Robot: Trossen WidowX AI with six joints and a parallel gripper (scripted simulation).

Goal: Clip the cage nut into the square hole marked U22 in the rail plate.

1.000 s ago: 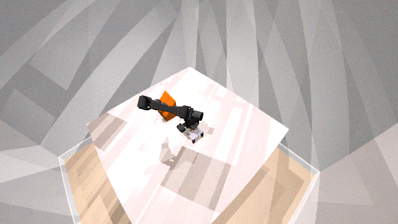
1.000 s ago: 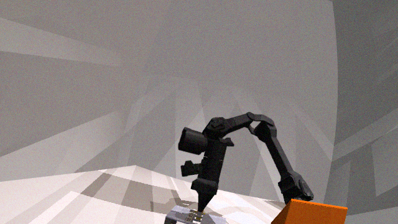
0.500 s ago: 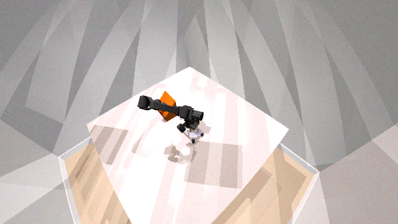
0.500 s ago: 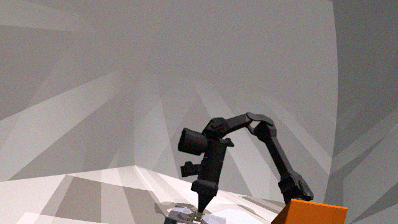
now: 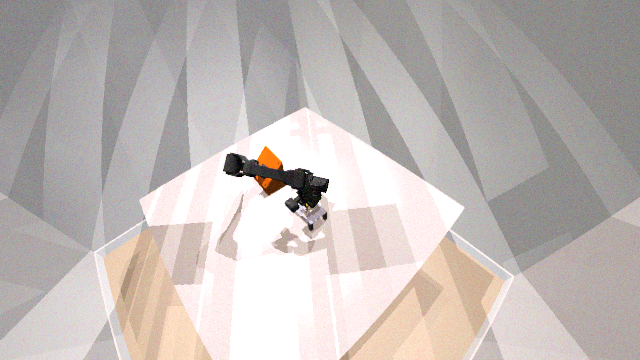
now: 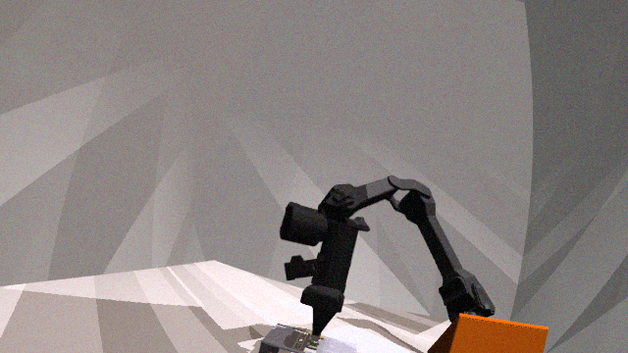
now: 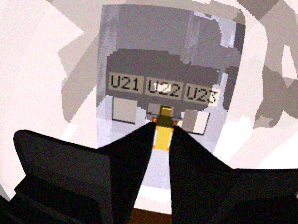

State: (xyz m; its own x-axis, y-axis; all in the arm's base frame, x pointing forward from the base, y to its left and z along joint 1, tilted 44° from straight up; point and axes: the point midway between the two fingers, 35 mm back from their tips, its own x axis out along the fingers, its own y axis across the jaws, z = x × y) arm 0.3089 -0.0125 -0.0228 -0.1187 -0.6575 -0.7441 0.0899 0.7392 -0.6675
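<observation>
Cage nut pinched in the black gripper, at the square hole marked U22

Cage nut, a small yellow-gold metal piece with orange-lit edges (image 7: 162, 137), sits between the tips of the black parallel-jaw gripper (image 5: 308, 206) (image 6: 317, 334) (image 7: 162, 129). The two tapered black fingers are nearly closed, with only a narrow gap between them, and they have the nut gripped. In the wrist view the nut lies over the near part of the middle square hole (image 7: 153, 108), just below the printed U22 label (image 7: 163, 88). Part of that hole shows beside the nut's far end. Whether the wings have passed through the hole, or the flanges touch the plate, cannot be told.

The grey, glossy rail plate (image 5: 313, 216) (image 6: 287, 337) (image 7: 150, 37) carries three tan labels in a row. To one side of the middle one is the U21 label (image 7: 126, 83), with a pale square opening (image 7: 124, 110) below it; to the other is the U23 label (image 7: 201, 94), with another square opening (image 7: 201, 122) beneath. Bright glare falls on the middle label and around the plate.

From the exterior, the black six-joint arm (image 5: 272, 171) (image 6: 437, 240) arches up and over, its gripper pointing down at the plate. An orange block (image 5: 270, 159) (image 6: 500, 335) stands by the arm's base end on the white tabletop (image 5: 380, 175) (image 6: 206, 279).
</observation>
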